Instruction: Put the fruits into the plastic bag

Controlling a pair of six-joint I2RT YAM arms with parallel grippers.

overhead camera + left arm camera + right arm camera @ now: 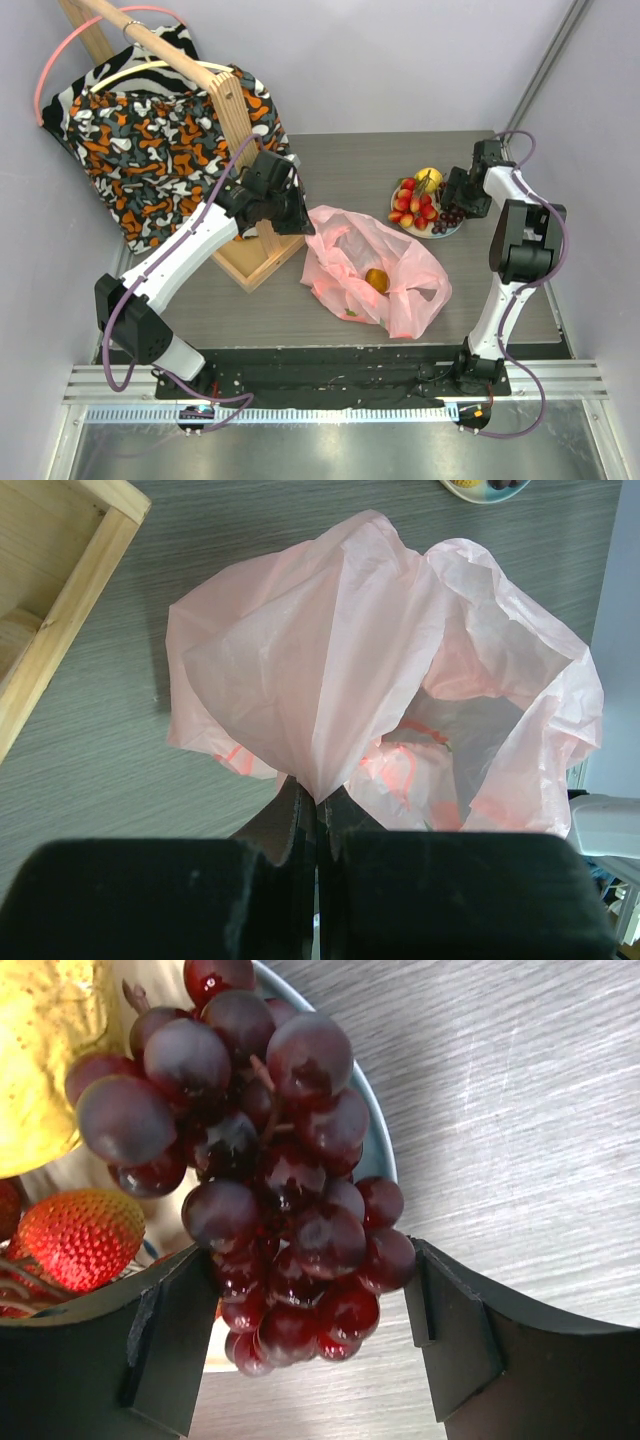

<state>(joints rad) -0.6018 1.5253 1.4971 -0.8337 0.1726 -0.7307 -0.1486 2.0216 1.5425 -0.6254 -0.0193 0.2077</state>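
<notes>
The pink plastic bag point(370, 265) lies crumpled mid-table with an orange fruit point(377, 280) inside. My left gripper point(300, 222) is shut on the bag's left edge and pinches a fold of film, as the left wrist view shows point(320, 795); the bag point(330, 650) gapes open beyond it. The pale blue plate point(447, 232) holds strawberries point(410, 205), a yellow lemon point(430, 178) and dark grapes point(450, 215). My right gripper point(310, 1330) is open, its jaws on either side of the lower end of the grape bunch point(280, 1160), beside a strawberry point(80, 1235) and the lemon point(40, 1050).
A wooden stand with a box base point(255, 255) rises just left of the bag, with an orange-black patterned cloth point(170, 140) hung on it. The box corner point(60, 610) is close to my left gripper. The plate rim point(378, 1150) lies under the grapes.
</notes>
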